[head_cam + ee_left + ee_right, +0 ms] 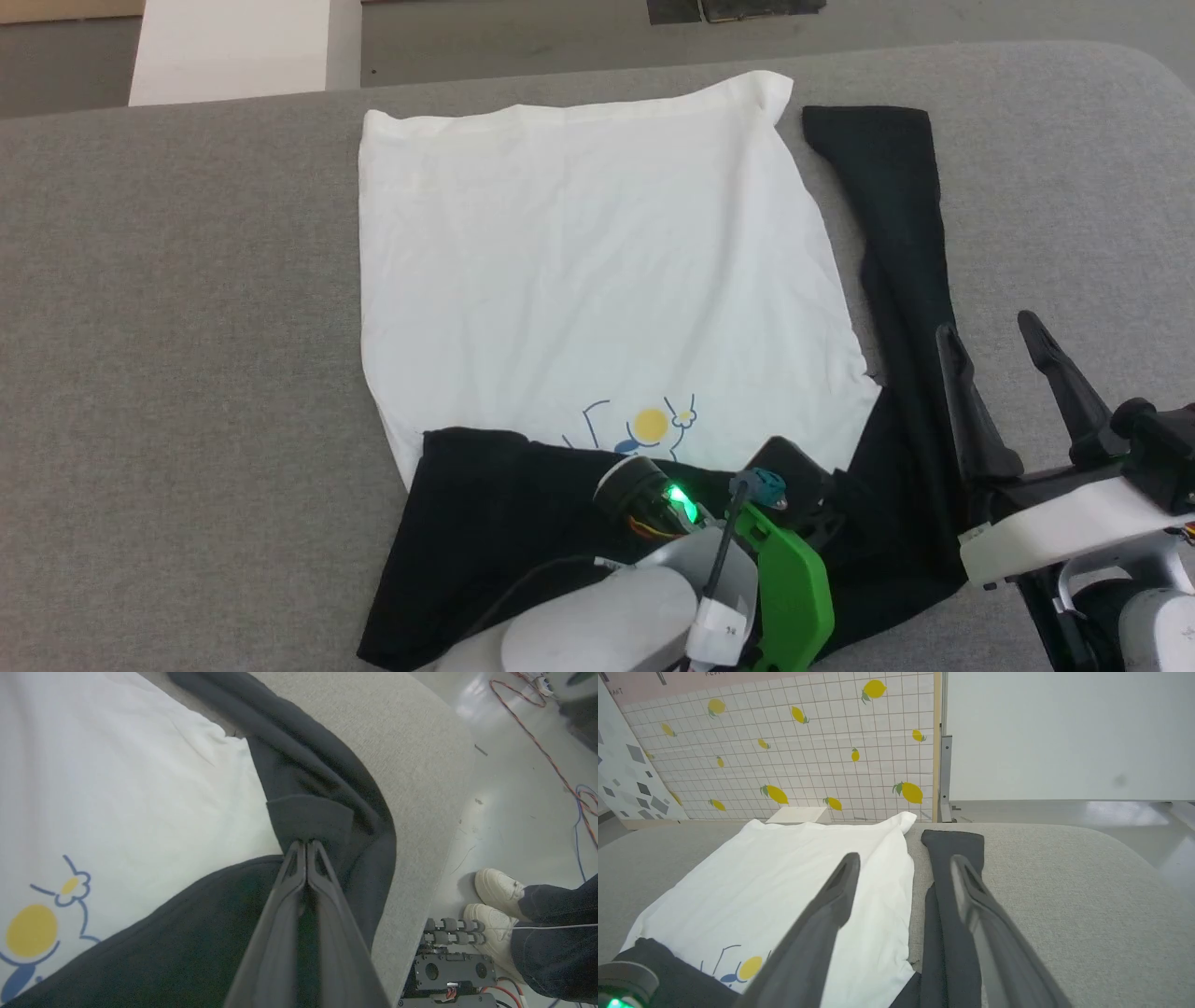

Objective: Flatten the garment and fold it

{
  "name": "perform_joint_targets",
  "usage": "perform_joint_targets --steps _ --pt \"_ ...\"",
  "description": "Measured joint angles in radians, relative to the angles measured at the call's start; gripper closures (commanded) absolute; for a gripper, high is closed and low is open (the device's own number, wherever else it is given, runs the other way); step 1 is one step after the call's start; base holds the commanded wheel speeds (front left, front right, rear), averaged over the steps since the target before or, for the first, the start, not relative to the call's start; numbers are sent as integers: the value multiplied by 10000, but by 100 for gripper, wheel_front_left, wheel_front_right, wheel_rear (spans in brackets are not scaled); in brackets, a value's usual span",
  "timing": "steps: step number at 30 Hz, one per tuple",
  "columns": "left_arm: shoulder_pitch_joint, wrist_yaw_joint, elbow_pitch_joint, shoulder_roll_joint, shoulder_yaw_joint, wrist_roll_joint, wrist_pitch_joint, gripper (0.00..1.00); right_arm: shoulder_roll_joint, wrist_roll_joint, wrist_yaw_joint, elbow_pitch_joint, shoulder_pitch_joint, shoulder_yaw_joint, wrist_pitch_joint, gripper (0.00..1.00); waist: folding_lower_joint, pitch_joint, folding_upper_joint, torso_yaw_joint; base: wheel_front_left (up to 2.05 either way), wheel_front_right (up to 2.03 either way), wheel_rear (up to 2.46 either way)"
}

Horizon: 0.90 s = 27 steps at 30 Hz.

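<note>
The garment lies with its white body flat on the grey table, its yellow and blue print near me. One black sleeve runs up the right side of the body. The other black sleeve is folded across the near edge. In the left wrist view my left gripper is shut, its tips pinching that sleeve's cuff. My left wrist hangs over this sleeve. My right gripper stands open high above the table by the right sleeve, holding nothing.
The table's rounded right edge drops to a shiny floor with loose cables. A person's white shoes stand beside the robot base. Behind the table are a lemon-patterned wall and a white panel.
</note>
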Motion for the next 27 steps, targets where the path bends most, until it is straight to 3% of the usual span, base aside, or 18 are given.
perform_joint_targets --steps 1,2,3,4,10,14,19,22,27 --pt "-9 -150 314 -73 -31 67 2 100 0 2 0 19 -9 23 0 0 0 26 0 -20 0 0 0" --pt "-15 -261 539 -127 -54 69 15 73 0 4 0 42 -19 44 0 0 0 42 0 -36 0 0 0" --pt "-24 -407 779 -192 -77 79 17 12 2 10 0 67 -28 67 -2 0 0 56 0 -52 0 0 0" --pt "-29 -535 924 -247 -96 77 31 0 2 15 0 96 -29 86 -2 0 0 58 0 -62 0 0 0" --pt "-150 -721 972 -447 571 -291 -577 0 -10 15 0 224 -29 102 -15 0 1 -78 0 -12 0 0 0" --pt "-498 -336 343 -163 1802 -477 -1607 0 -40 15 0 222 -28 100 2 0 0 -237 0 78 0 0 0" --pt "-451 644 -533 1116 3365 -489 -3068 0 -144 15 0 213 -30 46 125 0 0 -335 0 232 0 0 0" --pt "-60 1427 -849 2272 4219 -111 -4040 0 -192 17 0 270 -168 -98 282 0 0 -296 0 318 0 0 0" --pt "1203 2117 -1202 3733 5311 663 -4520 0 -291 17 0 755 -889 -437 713 0 0 -49 0 451 0 0 0"
